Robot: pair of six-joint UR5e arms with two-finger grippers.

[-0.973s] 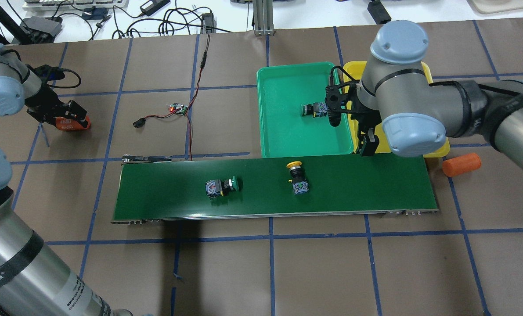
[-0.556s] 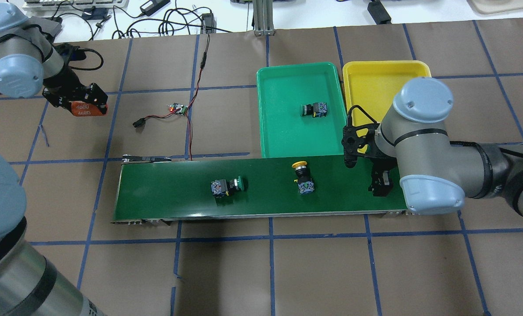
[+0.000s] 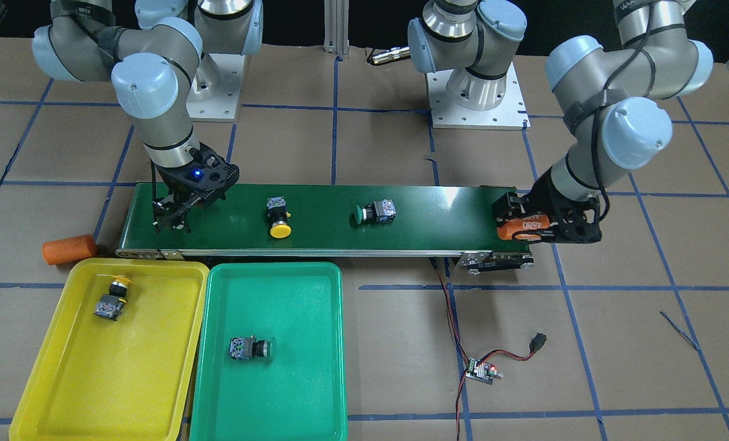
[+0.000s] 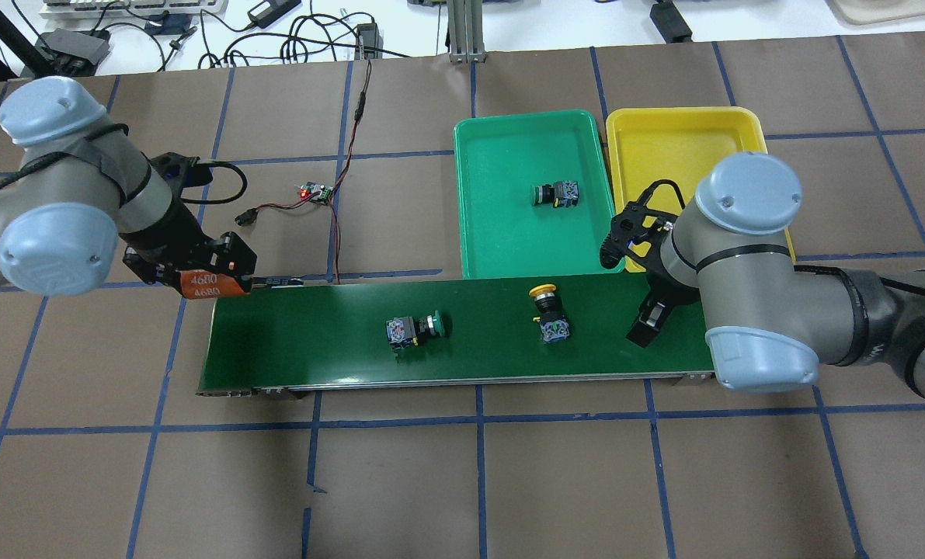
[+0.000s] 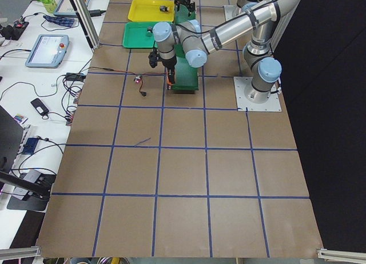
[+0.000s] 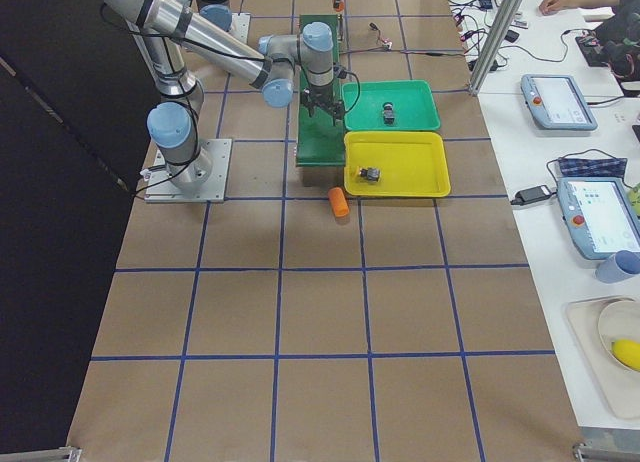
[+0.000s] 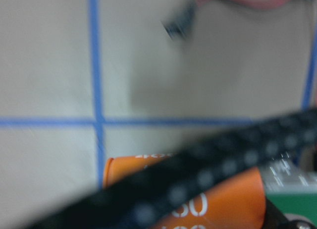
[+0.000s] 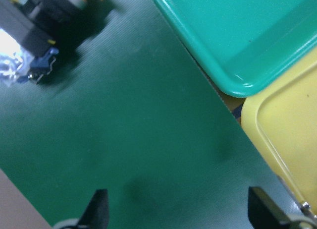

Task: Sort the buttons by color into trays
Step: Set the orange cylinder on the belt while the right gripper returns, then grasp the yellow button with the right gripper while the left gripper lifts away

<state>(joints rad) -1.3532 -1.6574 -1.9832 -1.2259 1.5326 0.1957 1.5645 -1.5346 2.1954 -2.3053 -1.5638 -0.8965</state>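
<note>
RIGHT WRIST CAMERA: The right claw (image 8: 183, 216) hangs over the dark green conveyor belt (image 8: 143, 140). Its two black fingertips (image 8: 99, 211) are spread wide at the bottom of the frame, with only belt between them. A blurred button (image 8: 44, 26) lies on the belt at upper left, black-bodied, with a sliver of yellow at the top edge. A rounded corner of the green tray (image 8: 233, 83) and the yellow tray (image 8: 292, 130) beside it border the belt at right. Brown worktop (image 8: 12, 209) shows at lower left.

Overhead, front views oppose; both share conveyor belt (image 4: 299, 341).
</note>
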